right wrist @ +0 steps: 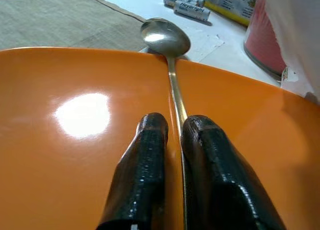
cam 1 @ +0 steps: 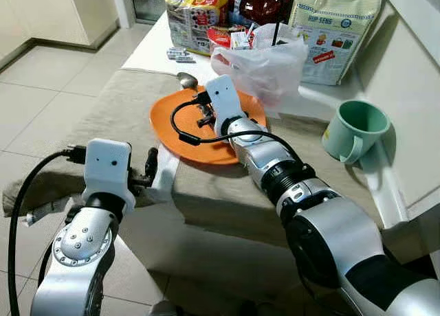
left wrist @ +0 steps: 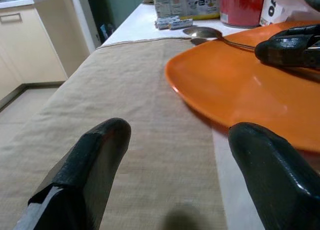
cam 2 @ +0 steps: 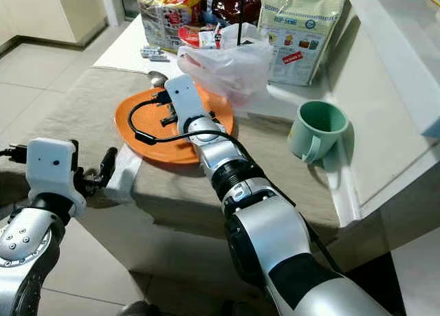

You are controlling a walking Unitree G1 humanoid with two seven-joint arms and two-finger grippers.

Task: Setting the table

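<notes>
An orange plate (cam 1: 172, 120) lies on a beige cloth (cam 1: 96, 117) on the table. A metal spoon (right wrist: 165, 37) has its bowl past the plate's far rim, and its handle runs back over the plate. My right gripper (right wrist: 174, 124) is low over the plate, open around the spoon's handle, which passes between the two fingers. The spoon's bowl (cam 1: 186, 80) also shows in the left eye view beyond my right wrist. My left gripper (left wrist: 175, 132) is open at the table's near edge, just short of the plate's rim, holding nothing.
A green mug (cam 1: 354, 130) stands on the table to the right. Behind the plate sit a white plastic bag (cam 1: 265, 62), several food packets (cam 1: 333, 27) and some batteries (cam 1: 180, 53). A wall ledge runs along the right; tiled floor lies to the left.
</notes>
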